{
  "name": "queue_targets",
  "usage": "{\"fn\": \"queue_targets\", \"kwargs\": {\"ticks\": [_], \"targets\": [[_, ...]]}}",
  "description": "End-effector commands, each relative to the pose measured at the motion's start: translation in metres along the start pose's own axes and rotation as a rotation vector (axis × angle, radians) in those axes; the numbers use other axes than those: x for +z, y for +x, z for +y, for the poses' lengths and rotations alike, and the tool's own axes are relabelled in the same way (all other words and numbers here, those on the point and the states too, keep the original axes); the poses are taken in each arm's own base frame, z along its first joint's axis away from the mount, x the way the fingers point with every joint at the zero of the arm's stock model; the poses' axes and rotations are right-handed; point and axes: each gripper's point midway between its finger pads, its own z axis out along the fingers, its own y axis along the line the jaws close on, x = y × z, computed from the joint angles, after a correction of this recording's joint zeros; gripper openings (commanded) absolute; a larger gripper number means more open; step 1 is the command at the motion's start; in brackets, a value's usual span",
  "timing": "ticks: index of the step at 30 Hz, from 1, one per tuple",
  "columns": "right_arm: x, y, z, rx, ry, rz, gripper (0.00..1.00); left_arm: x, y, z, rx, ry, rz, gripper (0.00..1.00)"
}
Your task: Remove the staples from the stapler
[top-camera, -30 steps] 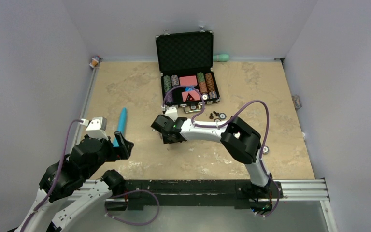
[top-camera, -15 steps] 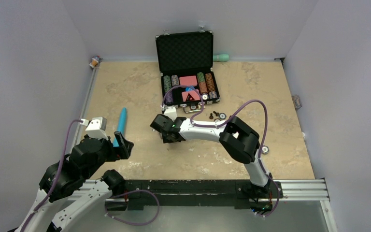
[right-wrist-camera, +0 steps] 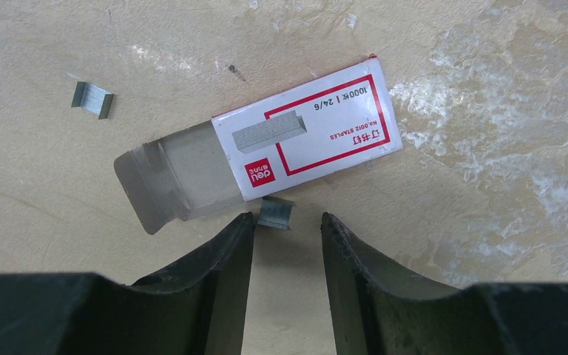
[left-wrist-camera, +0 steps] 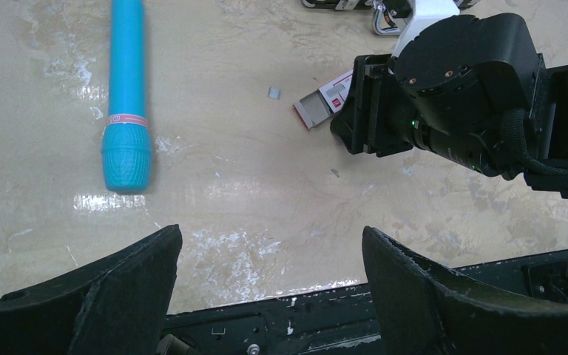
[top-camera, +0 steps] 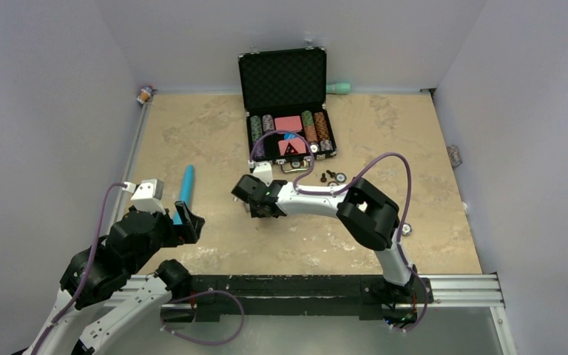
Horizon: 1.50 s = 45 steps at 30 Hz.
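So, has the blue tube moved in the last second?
No. The blue tube lies the same way, at the same gap from the table's left edge.

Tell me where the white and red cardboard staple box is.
Right wrist view: the staple box lies flat mid-frame, just beyond the right gripper, a staple strip between them.

Robot lab cell, plain white walls (top-camera: 52, 89), arm rail (top-camera: 458, 287), beige table (top-camera: 192, 133)
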Motion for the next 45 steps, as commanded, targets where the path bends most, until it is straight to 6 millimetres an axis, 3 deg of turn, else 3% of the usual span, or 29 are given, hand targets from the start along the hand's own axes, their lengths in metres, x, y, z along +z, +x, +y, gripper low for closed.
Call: {"fn": "queue_targets", "kwargs": {"ticks": [1, 22, 31, 45], "targets": [[0.006, 0.012, -0.026, 0.016, 0.071, 0.023, 0.42, 0.003, -0.004, -0.002, 0.002, 0.003, -0.017, 0.95], [0.005, 0.014, -0.017, 0.000, 0.021, 0.038, 0.39, 0.004, -0.004, -0.003, 0.007, 0.004, -0.011, 0.95], [0.006, 0.015, -0.012, -0.005, -0.006, 0.047, 0.33, 0.004, -0.005, -0.004, 0.004, 0.007, -0.014, 0.95], [0.007, 0.005, -0.013, -0.005, 0.016, 0.038, 0.34, 0.004, -0.005, -0.003, 0.004, 0.005, -0.015, 0.95]]}}
